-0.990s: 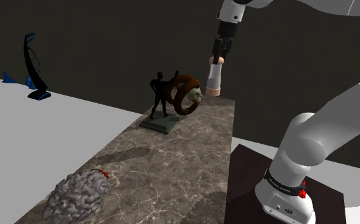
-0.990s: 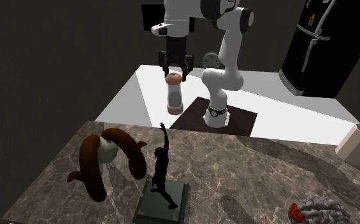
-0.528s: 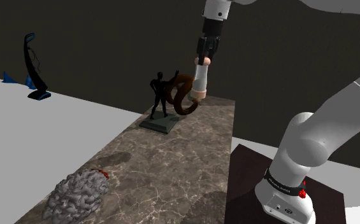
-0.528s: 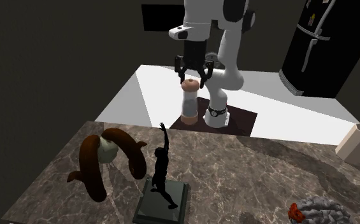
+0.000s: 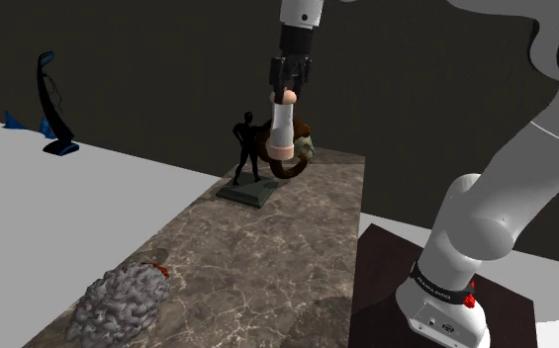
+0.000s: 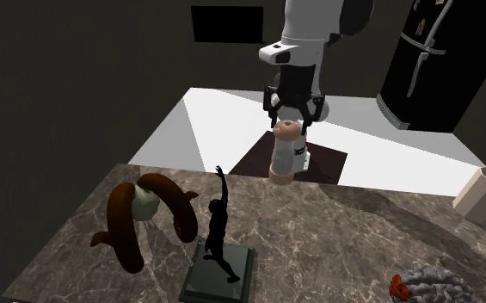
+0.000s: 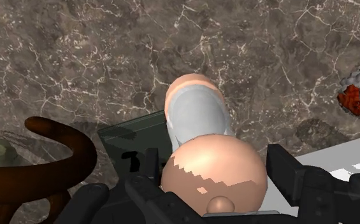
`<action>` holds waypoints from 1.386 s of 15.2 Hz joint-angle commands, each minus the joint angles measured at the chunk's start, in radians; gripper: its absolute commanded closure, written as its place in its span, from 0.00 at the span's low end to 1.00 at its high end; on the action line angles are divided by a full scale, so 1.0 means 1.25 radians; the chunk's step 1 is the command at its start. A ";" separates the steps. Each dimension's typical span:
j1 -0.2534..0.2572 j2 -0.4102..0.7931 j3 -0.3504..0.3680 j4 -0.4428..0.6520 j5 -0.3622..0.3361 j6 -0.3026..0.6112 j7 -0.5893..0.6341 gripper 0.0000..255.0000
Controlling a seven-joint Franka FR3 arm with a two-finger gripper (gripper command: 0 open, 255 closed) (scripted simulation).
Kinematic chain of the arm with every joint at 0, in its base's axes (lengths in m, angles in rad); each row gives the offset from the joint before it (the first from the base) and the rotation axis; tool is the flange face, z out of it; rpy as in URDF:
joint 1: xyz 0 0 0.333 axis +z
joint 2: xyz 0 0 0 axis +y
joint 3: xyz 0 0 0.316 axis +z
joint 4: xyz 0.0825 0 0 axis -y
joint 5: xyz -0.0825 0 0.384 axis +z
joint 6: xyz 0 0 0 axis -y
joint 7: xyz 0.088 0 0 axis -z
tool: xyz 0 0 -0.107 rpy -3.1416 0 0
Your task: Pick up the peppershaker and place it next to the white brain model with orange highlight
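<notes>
Claw pinches the pepper shaker by its rounded peach cap, so the smooth white body hangs upright, high enough, I'd guess, to clear the black figurine at one end of the veined marble tabletop. Wrinkled grey brain model, with a red-orange patch, lies near the opposite end's corner.

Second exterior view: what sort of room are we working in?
Likely a home kitchen: a tall black fridge stands at the back, the work surface is a brown marbled counter, and a pale bin stands nearby.
</notes>
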 commanded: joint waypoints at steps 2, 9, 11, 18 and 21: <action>0.019 0.046 0.040 0.045 0.002 0.001 0.059 1.00; 0.064 0.190 0.122 0.202 -0.022 -0.015 0.189 1.00; 0.081 0.239 0.143 0.259 -0.036 -0.026 0.226 1.00; 0.170 0.454 0.199 0.533 -0.116 -0.101 0.349 1.00; 0.235 0.584 0.209 0.724 -0.166 -0.169 0.390 1.00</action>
